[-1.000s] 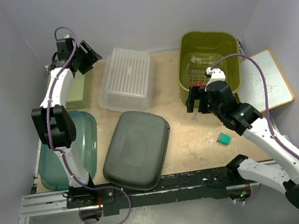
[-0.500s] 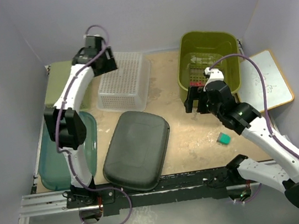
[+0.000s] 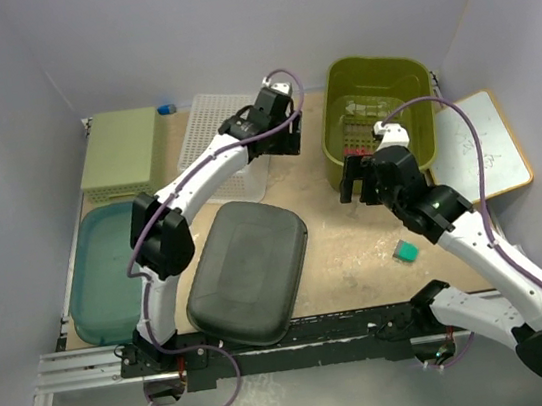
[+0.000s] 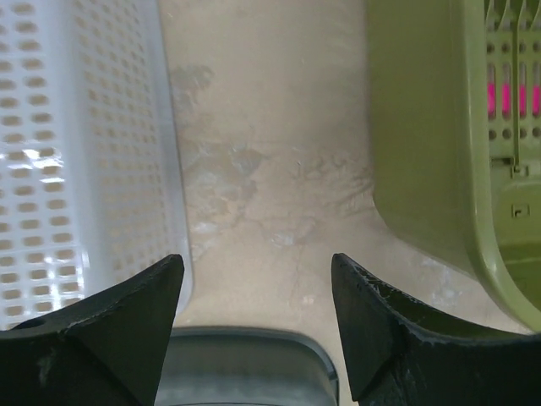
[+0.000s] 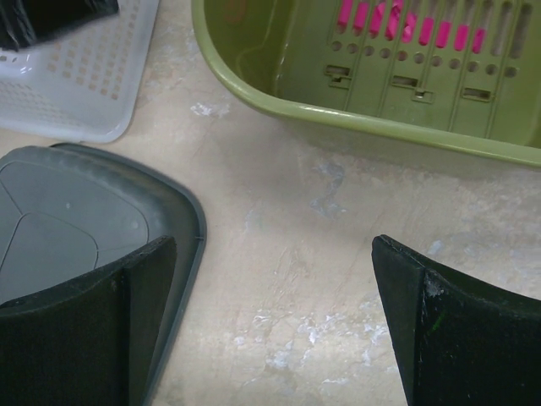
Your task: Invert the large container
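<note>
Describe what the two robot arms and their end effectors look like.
Both the left arm and the right arm have white links with black joints, and a thin purple cable loops along each. The left end effector and the right end effector carry matte black, wedge-shaped fingers with slightly scuffed edges.

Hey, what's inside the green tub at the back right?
Inside the green tub lies a slotted green panel with pink showing through its slots. The panel hides what the pink thing is, and the right arm covers the tub's near corner.
</note>
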{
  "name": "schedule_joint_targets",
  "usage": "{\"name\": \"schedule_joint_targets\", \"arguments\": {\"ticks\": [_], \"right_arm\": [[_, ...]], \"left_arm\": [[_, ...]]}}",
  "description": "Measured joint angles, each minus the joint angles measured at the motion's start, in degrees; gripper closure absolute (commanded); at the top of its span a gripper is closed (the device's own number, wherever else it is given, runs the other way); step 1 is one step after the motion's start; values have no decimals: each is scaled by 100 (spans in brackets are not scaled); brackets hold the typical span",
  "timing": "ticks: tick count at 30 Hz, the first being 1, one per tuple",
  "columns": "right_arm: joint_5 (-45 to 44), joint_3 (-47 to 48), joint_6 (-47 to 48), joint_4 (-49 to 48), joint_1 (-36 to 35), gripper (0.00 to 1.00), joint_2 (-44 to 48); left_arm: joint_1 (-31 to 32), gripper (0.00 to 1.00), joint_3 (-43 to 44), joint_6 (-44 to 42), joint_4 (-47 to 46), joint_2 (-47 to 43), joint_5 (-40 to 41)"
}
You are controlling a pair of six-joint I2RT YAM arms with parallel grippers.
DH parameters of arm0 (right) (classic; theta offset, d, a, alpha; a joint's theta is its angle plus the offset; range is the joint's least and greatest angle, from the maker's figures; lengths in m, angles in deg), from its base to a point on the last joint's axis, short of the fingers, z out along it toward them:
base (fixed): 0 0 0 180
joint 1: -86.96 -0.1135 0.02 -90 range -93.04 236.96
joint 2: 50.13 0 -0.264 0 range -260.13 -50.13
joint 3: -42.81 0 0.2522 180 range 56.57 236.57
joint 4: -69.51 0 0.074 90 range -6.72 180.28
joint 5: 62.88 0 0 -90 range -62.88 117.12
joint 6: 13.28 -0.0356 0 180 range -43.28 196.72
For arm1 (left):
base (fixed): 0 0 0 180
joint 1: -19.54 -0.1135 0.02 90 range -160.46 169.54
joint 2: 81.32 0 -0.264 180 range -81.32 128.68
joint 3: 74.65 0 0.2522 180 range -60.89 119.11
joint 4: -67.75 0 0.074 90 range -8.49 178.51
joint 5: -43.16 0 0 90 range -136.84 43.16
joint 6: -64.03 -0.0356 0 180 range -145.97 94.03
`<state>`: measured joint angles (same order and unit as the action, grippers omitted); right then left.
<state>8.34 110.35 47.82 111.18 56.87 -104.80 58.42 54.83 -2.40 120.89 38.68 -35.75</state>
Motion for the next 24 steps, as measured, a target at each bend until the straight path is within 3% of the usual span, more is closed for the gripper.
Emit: {"name": "schedule_joint_targets", "arguments": {"ticks": [10, 17, 24], "right_arm": [[-278, 0, -4, 4, 0, 0, 396], [-256, 0, -4, 4, 0, 0, 354], [-227, 0, -4, 9, 0, 0, 369]], "left_arm": [[74, 32, -315, 81, -140, 590, -90], [-629, 32, -245, 197, -564, 807, -39], [-1150, 32, 372, 332, -885, 1318, 68]]}}
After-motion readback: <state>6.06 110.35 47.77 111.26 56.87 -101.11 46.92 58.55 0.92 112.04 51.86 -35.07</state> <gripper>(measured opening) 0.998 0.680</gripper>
